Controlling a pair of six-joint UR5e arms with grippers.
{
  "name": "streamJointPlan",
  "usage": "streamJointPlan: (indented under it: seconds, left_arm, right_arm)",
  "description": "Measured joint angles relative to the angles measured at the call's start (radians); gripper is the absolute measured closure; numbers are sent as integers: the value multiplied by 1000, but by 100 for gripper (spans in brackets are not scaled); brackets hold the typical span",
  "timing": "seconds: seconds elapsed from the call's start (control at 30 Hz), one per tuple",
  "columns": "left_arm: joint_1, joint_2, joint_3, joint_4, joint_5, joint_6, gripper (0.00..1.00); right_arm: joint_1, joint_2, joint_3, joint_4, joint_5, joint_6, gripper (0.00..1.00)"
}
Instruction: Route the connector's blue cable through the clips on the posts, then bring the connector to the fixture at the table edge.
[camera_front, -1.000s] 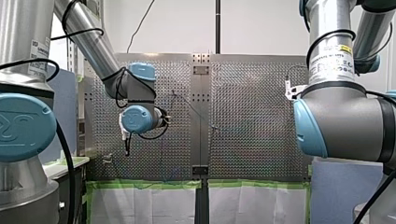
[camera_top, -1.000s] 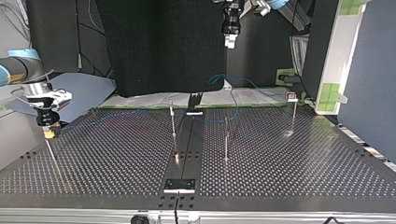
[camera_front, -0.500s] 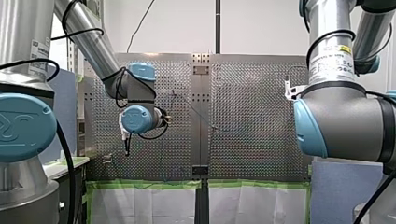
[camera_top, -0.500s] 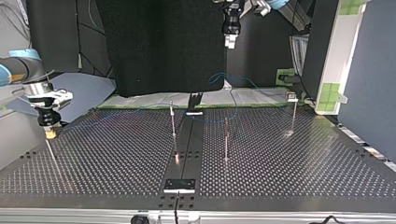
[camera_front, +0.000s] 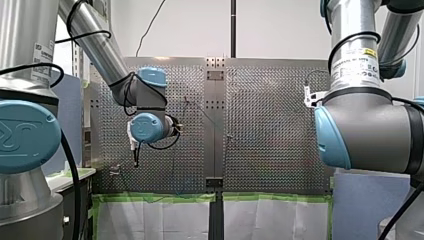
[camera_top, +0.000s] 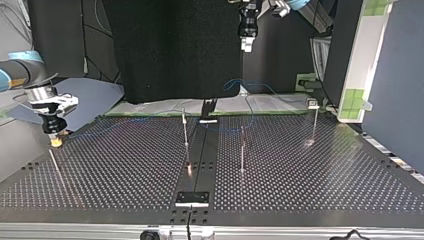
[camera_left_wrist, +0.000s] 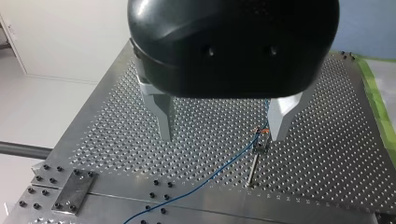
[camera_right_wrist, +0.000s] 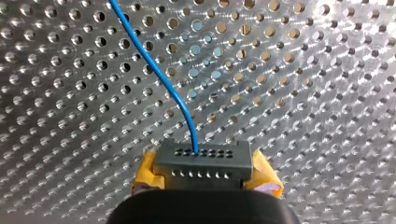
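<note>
Right claw (camera_right_wrist: 205, 173): clamped across connector (camera_right_wrist: 203, 161) sides, so cable (camera_right_wrist: 154, 65) trails freely ahead.
Connector place: low over surface (camera_right_wrist: 327, 93), top view's left.
Left claw (camera_left_wrist: 222, 135): wide open, empty, above post (camera_left_wrist: 252, 170) clip (camera_left_wrist: 260, 142); likely ready to guide cable.

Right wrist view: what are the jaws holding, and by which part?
The connector, clamped by its two ends between the yellow pads; its blue cable runs free ahead.
</note>
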Motion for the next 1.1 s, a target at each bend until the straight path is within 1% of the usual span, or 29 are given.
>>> streamJointPlan:
  seconds: [0.03,0.07,0.1,0.13,0.57,0.63,0.67,0.7,0.73,0.77,0.8,1.1]
  left_arm:
    - [0,0,0,0,0,0,0]
    - [1,0,0,0,0,0,0]
    - [1,0,0,0,0,0,0]
    - [2,0,0,0,1,0,0]
    - [6,-1,-1,0,-1,0,0]
    - [6,-1,0,0,-1,0,0]
    - [6,-1,-1,0,-1,0,0]
    - [7,-1,0,0,-1,0,0]
    - [7,-1,0,0,-1,0,0]
    - [7,-1,0,0,-1,0,0]
    - [7,-1,0,0,-1,0,0]
    - [4,-1,-1,-6,2,7,0]
  right_arm:
    - [-1,3,2,0,0,0,40]
    - [-1,3,2,-1,0,0,40]
    - [-1,4,2,-1,0,0,25]
    - [-1,4,2,-2,0,0,20]
    - [-1,3,2,-2,0,0,20]
    - [-1,3,2,-2,0,0,16]
    - [-1,3,2,-2,0,0,16]
    - [-1,3,2,-2,0,0,12]
    - [-1,3,2,-2,0,0,5]
    - [-1,3,2,-2,0,0,5]
    - [-1,3,2,-2,0,0,0]
    - [-1,3,2,-2,0,0,0]
